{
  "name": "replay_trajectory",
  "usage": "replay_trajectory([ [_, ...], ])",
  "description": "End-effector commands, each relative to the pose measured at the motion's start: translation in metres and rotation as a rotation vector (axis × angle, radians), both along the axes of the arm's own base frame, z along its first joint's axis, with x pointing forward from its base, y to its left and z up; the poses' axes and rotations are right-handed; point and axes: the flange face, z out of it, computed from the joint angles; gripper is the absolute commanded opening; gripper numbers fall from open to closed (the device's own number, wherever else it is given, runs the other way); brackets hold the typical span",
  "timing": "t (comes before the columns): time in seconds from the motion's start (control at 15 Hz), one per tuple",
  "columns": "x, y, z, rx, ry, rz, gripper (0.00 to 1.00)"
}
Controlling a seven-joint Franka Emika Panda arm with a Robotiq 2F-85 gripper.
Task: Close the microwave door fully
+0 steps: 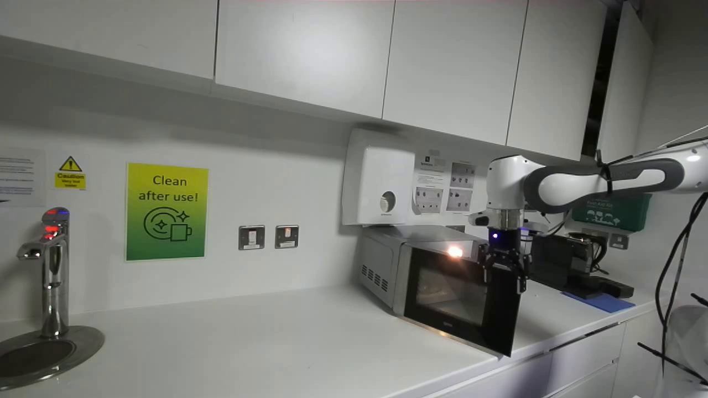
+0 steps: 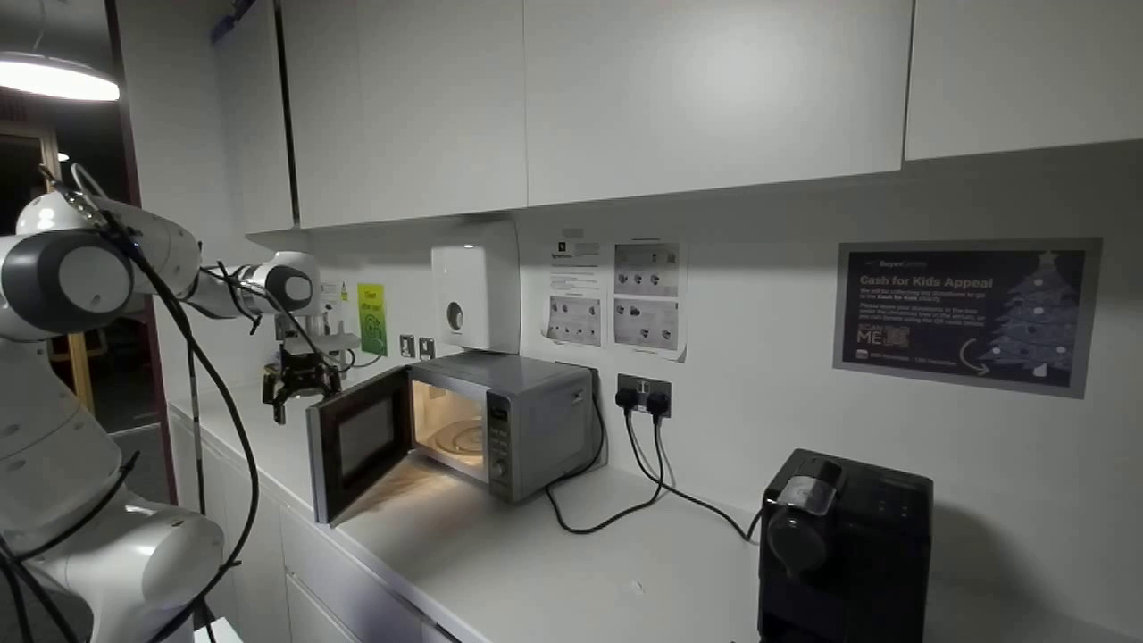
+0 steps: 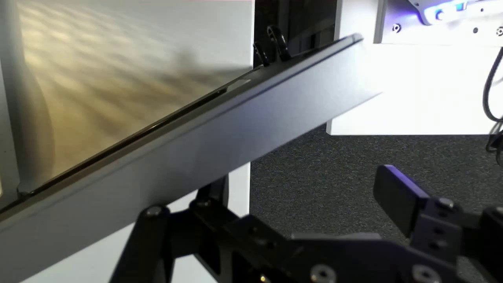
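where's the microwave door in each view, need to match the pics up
In an exterior view: the microwave door, right of centre, below mid-height.
In an exterior view: the microwave door, left of centre, swung open.
In the wrist view: the microwave door, slanting from lower left towards upper right.
Shared landmark, in all three views: the black claw.

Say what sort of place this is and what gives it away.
Most likely a shared kitchenette, perhaps in an office. A silver-grey boxy microwave, a slim chrome tap and a yellow-and-green rectangular poster reading "Clean after use!" all point that way.
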Motion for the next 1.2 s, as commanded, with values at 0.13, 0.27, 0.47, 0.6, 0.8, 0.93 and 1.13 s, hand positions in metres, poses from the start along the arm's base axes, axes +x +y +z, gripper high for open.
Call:
replay_trajectory([
  [0.13,-0.012,-0.023,0.007,-0.021,-0.032,-0.069,1.0],
  [0.27,-0.014,-0.028,0.006,-0.024,-0.032,-0.093,1.0],
  [0.47,-0.017,-0.034,0.004,-0.024,-0.03,-0.12,1.0],
  [0.6,-0.019,-0.038,0.003,-0.024,-0.031,-0.134,1.0],
  [0.8,-0.022,-0.044,0.0,-0.026,-0.034,-0.16,1.0],
  [0.93,-0.024,-0.049,0.0,-0.027,-0.038,-0.178,1.0],
  [1.13,-0.025,-0.057,0.001,-0.028,-0.049,-0.211,1.0],
])
